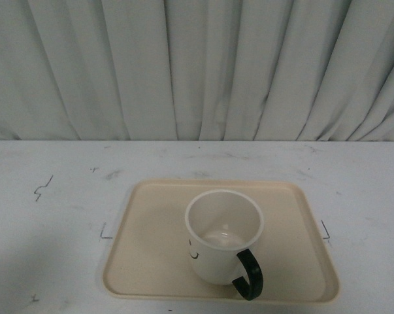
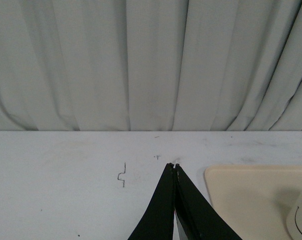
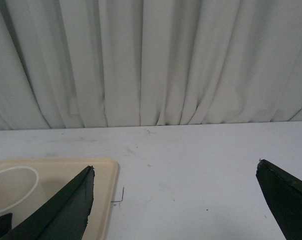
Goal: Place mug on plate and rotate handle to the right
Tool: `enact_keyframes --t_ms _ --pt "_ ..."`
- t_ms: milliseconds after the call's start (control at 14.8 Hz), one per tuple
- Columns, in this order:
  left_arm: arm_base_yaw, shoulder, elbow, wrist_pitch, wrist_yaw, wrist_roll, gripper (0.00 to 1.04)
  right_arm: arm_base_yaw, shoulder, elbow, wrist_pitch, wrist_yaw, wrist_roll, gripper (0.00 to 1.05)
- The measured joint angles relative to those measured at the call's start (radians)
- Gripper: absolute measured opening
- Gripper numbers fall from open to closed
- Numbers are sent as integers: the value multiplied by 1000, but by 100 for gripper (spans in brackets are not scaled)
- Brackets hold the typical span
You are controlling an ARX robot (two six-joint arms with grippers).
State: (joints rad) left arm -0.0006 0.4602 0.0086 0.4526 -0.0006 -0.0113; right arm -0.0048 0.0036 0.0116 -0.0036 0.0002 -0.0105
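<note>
Black and tapering, the left fingers (image 2: 166, 210) are pressed together, tips meeting with no gap, and they hold nothing. In the left wrist view they hang over bare bench (image 2: 55, 190). A small pen squiggle (image 2: 122, 176) lies on the surface near one side of them, and a corner of the plate (image 2: 241, 192) lies near the other. At the edge of that view a sliver of the mug (image 2: 298, 227) shows, with a black dot of its drawn face on it.

The right fingers (image 3: 65, 212) are spread wide apart and hold nothing. In the right wrist view one finger overlaps the plate's corner, with the mug's open rim and a bit of the black handle (image 3: 4, 225) just beside it. The other finger stands over open bench, well apart from the plate.

In the front view the mug (image 1: 219, 252) stands upright on the plate (image 1: 151, 248) in the lower middle of the frame. It sits about midway across the tray and closer to its near rim. The handle points toward the lower right of the frame and reaches almost to the near rim. Part of the smiley face (image 1: 194, 252) shows on the mug's left side.

The beige plate, rectangular with rounded corners, lies flat on the white, scuffed bench. Thin corner marks (image 1: 105, 232) sit just outside its left and right edges. A pale pleated curtain (image 1: 197, 65) fills the upper half of the frame.
</note>
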Motion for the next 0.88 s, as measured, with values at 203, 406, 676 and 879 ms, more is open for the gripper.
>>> enact_keyframes --t_ms 203,406,676,879 --pt "0 -94 0 -87 0 0 2 0 0 0 0 0 0 98" --pt "0 -182 0 -171 0 0 2 0 0 0 0 0 0 98" --pt "0 -264 0 -255 0 0 2 0 0 0 0 0 0 98" --pt "0 -422 0 -466 2 0 2 0 0 0 0 1 0 98"
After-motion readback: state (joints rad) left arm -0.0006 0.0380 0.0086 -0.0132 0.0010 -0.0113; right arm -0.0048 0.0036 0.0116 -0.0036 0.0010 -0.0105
